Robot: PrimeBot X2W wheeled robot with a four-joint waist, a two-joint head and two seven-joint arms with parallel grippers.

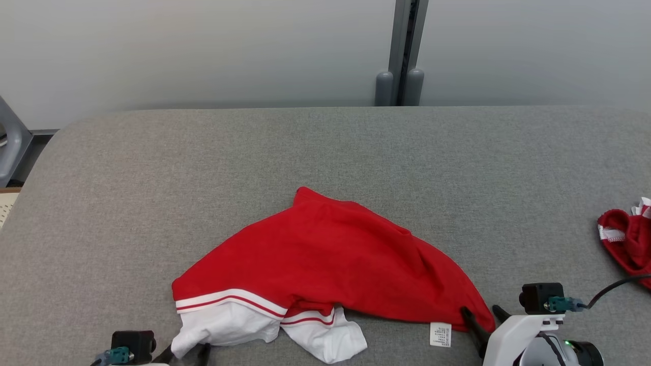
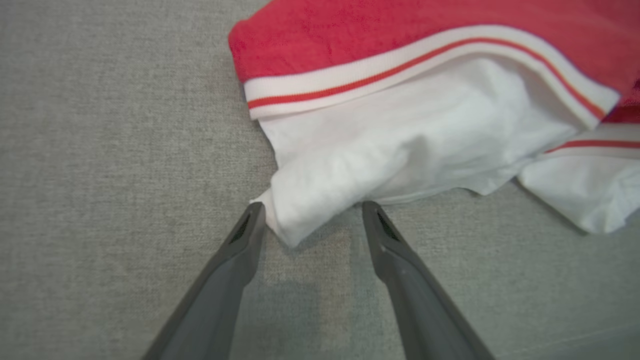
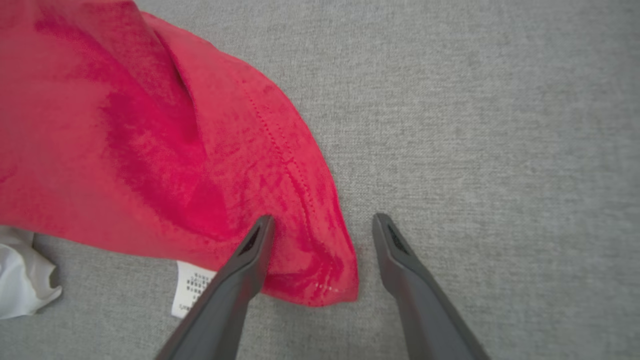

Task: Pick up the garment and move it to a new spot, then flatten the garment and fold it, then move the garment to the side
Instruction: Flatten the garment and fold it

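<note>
Red garment (image 1: pixel 330 254) rumpled, at centre of grey bench (image 1: pixel 325 152), close to near edge. White sleeve corner (image 2: pixel 300 220) poking in between fingers of left pincer (image 2: pixel 313 205), spread wide, gripping nothing. Red hem corner (image 3: pixel 320 280) between fingers of right pincer (image 3: pixel 324 217), gaping too, one finger over cloth; care label (image 3: pixel 192 287) just beside. Second red bundle (image 1: pixel 623 241) well apart at right edge. Looks like grasp stage, ahead of lift or spread. Next, probably: closing both on corners, low enough to catch fabric, then rising together.

garment (image 1: pixel 325 254): soft matt knit cloth | table (image 1: pixel 152 178): rough woven fabric | left claw (image 2: pixel 312 206): matt plastic
</note>
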